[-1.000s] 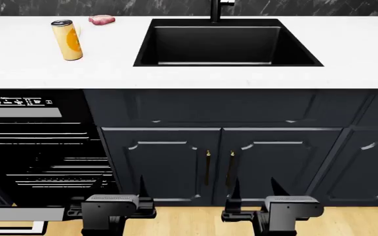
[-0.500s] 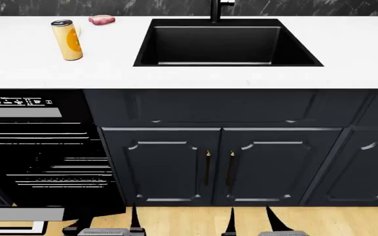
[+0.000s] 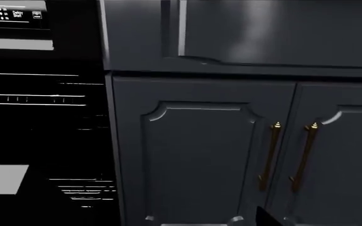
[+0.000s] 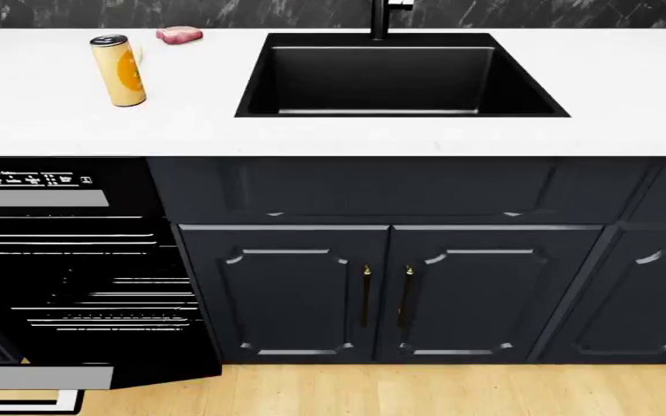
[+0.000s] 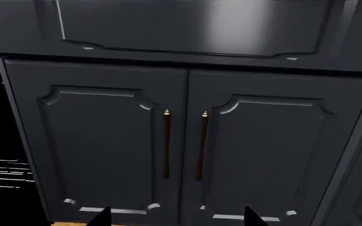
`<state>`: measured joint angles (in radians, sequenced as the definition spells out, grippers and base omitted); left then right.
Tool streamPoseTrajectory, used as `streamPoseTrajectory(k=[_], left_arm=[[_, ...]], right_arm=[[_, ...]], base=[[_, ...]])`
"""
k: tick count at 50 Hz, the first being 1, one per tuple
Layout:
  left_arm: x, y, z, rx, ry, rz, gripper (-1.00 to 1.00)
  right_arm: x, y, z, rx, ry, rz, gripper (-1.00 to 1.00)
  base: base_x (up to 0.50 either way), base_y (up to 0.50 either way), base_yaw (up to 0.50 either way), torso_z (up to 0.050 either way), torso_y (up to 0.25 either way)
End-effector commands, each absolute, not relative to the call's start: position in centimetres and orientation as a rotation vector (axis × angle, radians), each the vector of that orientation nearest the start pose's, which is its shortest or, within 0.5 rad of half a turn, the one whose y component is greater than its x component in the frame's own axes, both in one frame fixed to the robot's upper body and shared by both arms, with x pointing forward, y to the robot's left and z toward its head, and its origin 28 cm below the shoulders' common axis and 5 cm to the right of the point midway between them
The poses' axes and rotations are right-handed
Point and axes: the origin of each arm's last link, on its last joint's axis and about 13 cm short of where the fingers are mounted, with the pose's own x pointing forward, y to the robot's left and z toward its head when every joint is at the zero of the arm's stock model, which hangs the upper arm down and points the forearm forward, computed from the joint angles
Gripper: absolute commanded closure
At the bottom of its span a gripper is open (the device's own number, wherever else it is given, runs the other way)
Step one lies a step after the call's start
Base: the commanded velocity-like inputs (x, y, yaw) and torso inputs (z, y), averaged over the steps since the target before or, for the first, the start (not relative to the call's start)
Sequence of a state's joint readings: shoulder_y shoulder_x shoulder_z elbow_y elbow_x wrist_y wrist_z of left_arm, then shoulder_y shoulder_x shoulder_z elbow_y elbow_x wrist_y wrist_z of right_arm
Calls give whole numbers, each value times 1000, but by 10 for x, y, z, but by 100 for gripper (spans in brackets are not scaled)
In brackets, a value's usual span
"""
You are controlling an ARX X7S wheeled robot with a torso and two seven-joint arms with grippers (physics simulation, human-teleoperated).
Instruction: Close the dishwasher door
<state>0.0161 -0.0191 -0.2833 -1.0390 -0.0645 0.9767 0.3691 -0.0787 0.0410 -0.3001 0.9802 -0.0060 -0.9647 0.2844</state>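
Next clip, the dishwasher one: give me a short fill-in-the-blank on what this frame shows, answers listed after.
1. The dishwasher door is ____, with the racks exposed.
2. The orange can stands on the countertop to the ____ of the sink.
3. The two cabinet doors below the sink carry ____ bar handles.
4. In the head view, ____ gripper is visible.

Missing words: open; left; brass; neither

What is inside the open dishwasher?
Wire racks show as thin pale lines in the dishwasher's black cavity, below the control strip. No dishes can be made out; the darkness hides the rest.
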Motion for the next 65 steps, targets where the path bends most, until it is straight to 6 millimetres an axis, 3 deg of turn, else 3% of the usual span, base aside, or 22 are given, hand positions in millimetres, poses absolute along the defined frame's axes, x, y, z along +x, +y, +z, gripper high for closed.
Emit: streamPoseTrajectory(k=[1,65], left_arm=[[104,249,-116,-66,72,-36,-100],[106,249,-114,-56,63,-50,-100]], right_arm=[[82,-70,-118,-84,97,29,-100],[82,-70,-117,-73,92,33,-100]], base=[[0,0,0,0,0],[0,0,0,-49,0]])
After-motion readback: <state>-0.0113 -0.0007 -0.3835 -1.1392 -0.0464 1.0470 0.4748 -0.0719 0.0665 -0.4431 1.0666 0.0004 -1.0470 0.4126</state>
